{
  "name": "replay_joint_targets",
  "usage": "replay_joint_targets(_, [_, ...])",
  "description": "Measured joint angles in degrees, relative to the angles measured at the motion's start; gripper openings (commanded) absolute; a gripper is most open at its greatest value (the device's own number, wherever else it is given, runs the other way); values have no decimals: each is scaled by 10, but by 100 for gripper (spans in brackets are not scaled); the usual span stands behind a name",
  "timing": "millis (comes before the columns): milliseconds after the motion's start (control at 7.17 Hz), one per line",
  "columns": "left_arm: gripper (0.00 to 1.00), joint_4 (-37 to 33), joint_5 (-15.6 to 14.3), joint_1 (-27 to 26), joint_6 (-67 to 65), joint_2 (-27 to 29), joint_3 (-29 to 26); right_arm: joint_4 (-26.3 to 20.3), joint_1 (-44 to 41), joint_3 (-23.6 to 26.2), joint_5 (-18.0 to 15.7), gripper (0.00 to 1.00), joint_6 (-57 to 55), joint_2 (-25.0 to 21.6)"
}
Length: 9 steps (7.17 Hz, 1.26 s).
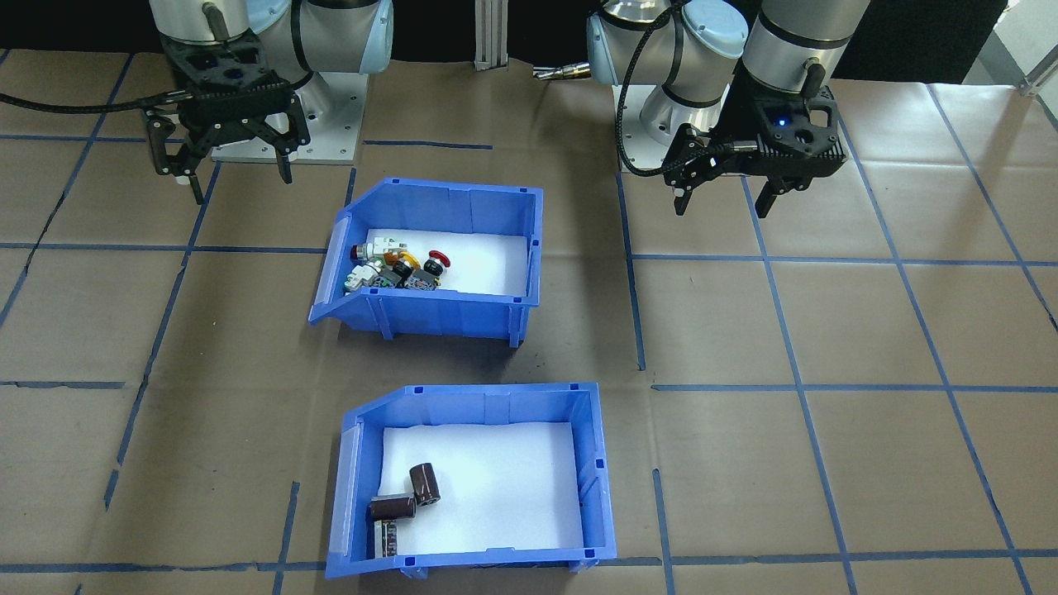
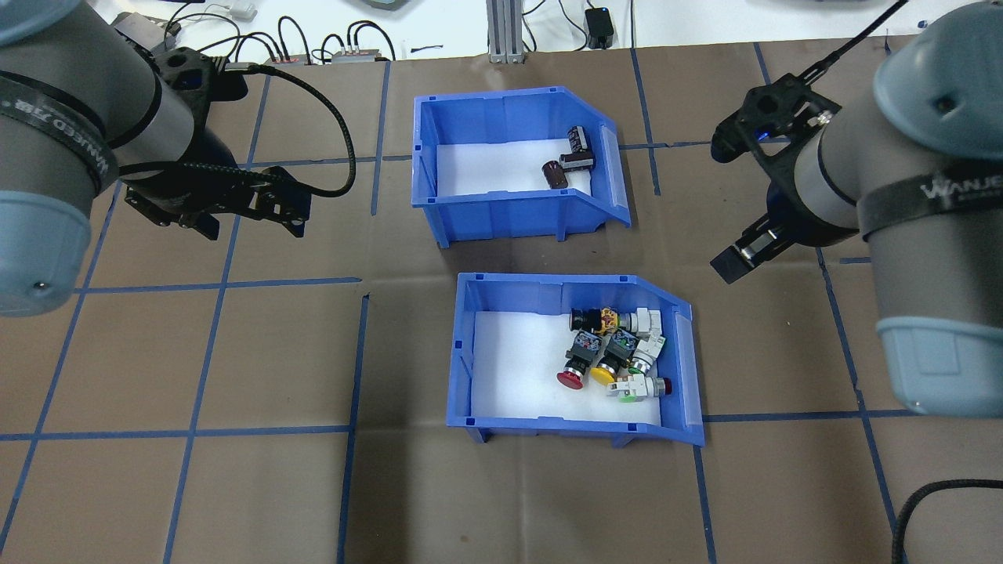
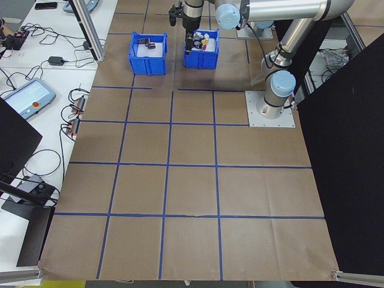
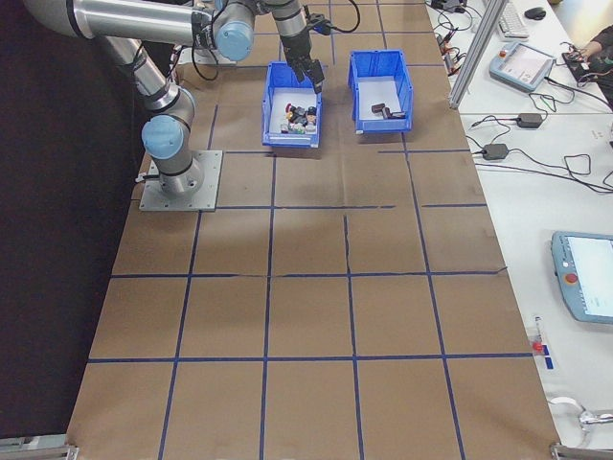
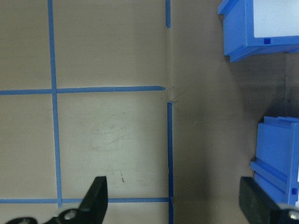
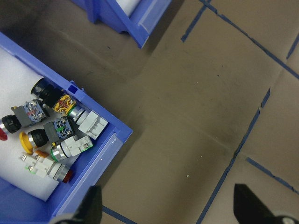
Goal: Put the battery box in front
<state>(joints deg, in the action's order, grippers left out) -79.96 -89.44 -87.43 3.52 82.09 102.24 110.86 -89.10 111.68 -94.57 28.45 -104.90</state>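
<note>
The battery box, a blue bin with a white floor, holds dark brown cells and stands on the far side of the table from the robot. In the front-facing view the battery box is lowest in the picture, its cells lying near the sloped side. My left gripper hovers open over bare paper to that box's left, a corner of the battery box showing in the left wrist view. My right gripper is open, off to the right of both bins, holding nothing.
A second blue bin with colourful push-button switches sits between the battery box and the robot's base. Brown paper with blue tape lines covers the table. Cables and devices lie beyond the far edge.
</note>
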Motion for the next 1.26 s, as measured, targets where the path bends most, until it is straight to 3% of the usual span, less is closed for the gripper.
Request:
replay_joint_targets(558, [100, -8, 0, 0, 0, 0, -3, -168, 8, -151, 18, 100, -304, 107])
replay_joint_targets(837, [100, -8, -4, 0, 0, 1, -2, -197, 4, -185, 27, 100, -357, 138])
replay_joint_targets(1256, [100, -13, -6, 1, 0, 10, -8, -196, 3, -192, 38, 100, -366, 144])
